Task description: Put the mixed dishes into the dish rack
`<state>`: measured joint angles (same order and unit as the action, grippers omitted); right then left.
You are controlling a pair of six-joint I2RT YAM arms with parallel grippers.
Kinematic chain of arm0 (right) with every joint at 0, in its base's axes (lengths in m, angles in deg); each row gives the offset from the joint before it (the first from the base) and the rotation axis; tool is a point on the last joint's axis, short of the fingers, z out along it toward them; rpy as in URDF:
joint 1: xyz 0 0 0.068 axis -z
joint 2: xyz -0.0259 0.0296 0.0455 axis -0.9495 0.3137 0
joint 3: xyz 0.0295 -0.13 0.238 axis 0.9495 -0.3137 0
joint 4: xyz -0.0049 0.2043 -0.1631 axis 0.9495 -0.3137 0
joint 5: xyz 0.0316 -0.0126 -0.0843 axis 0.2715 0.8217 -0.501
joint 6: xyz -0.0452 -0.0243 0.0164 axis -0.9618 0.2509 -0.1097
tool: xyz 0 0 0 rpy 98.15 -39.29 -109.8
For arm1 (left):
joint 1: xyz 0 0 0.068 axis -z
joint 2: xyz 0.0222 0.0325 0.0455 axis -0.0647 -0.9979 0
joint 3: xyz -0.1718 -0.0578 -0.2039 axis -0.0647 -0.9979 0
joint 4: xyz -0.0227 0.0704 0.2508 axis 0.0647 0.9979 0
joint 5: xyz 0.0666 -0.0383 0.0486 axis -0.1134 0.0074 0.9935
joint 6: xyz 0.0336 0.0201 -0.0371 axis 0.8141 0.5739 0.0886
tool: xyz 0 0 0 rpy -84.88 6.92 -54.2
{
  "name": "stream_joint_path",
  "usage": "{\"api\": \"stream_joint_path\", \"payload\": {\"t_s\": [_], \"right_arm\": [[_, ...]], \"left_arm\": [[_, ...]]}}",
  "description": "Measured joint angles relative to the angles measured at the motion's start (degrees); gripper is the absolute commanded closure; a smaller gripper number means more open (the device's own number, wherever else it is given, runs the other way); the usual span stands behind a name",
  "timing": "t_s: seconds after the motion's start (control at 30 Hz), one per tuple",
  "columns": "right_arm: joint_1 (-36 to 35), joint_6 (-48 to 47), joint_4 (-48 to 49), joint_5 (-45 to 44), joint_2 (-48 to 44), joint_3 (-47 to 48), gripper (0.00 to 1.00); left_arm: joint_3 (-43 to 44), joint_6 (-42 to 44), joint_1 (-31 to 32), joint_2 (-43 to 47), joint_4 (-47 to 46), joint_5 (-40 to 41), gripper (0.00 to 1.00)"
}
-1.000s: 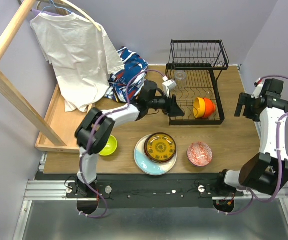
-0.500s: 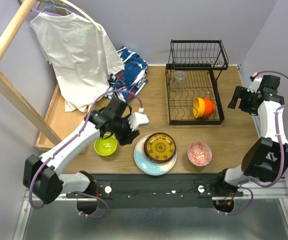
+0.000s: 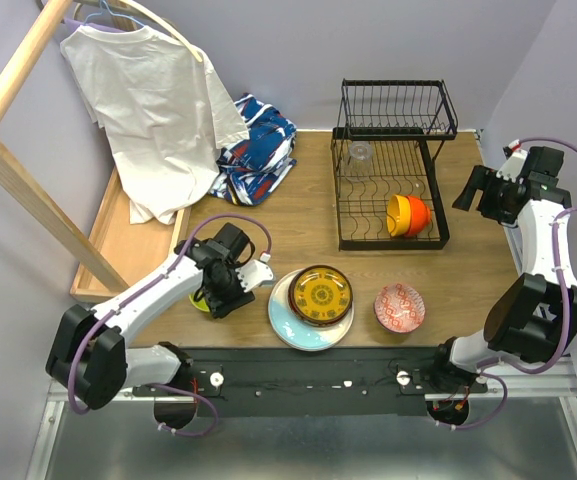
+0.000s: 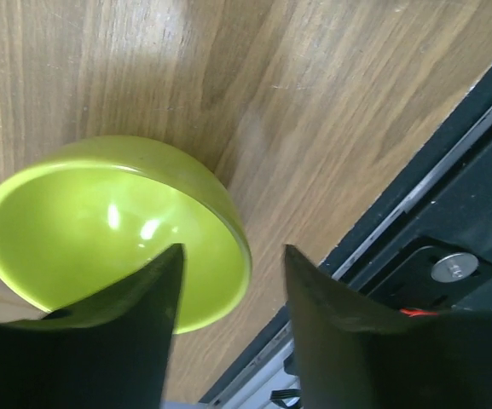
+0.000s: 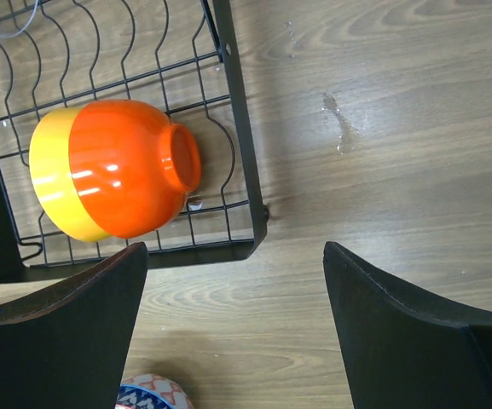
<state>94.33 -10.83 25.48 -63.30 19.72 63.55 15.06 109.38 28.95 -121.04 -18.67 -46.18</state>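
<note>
The left hand (image 4: 230, 254), fingers partly apart, straddles the rim of a green bowl (image 4: 101, 221) near the surface's (image 3: 468, 275) front-left edge. The right hand (image 5: 235, 251) hovers wide open and empty beside the dish rack (image 3: 393, 245), which holds an orange bowl (image 5: 126, 166).

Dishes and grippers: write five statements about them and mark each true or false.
1. The orange bowl lies in the rack. True.
2. The green bowl is in the rack. False: it sits on the table, under the left gripper.
3. The left gripper is shut on the green bowl. False: it is open, straddling the rim.
4. The right gripper is open and empty. True.
5. The patterned bowl sits on the plates. False: it stands beside them.
</note>
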Motion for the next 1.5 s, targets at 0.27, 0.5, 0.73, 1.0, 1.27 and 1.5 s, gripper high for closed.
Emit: {"api": "stream_joint_path", "payload": {"t_s": [0.27,0.5,0.73,1.0,1.27,1.5], "right_arm": [[0.0,0.6,0.1,0.4,0.0,0.0,0.09],[0.0,0.7,0.3,0.4,-2.3,-1.3,0.09],[0.0,0.7,0.2,-0.3,-5.0,-2.1,0.09],[0.0,0.0,-2.3,-3.4,-6.6,-1.8,0.09],[0.0,-2.2,-6.2,-8.1,-8.5,-0.9,0.09],[0.0,-4.1,-10.4,-12.1,-9.4,0.0,0.09]], "left_arm": [[0.4,0.7,-0.1,-2.6,0.1,0.8,0.88],[11.0,2.5,-0.2,-5.2,7.7,-1.4,1.00],[41.6,1.9,-0.3,-13.8,13.5,-12.2,1.00],[49.3,-13.5,-0.3,-26.9,-5.6,-31.0,1.00],[48.6,-40.2,0.4,-38.2,-36.8,-44.1,1.00],[46.4,-66.0,0.5,-46.1,-70.0,-47.6,1.00]]}}
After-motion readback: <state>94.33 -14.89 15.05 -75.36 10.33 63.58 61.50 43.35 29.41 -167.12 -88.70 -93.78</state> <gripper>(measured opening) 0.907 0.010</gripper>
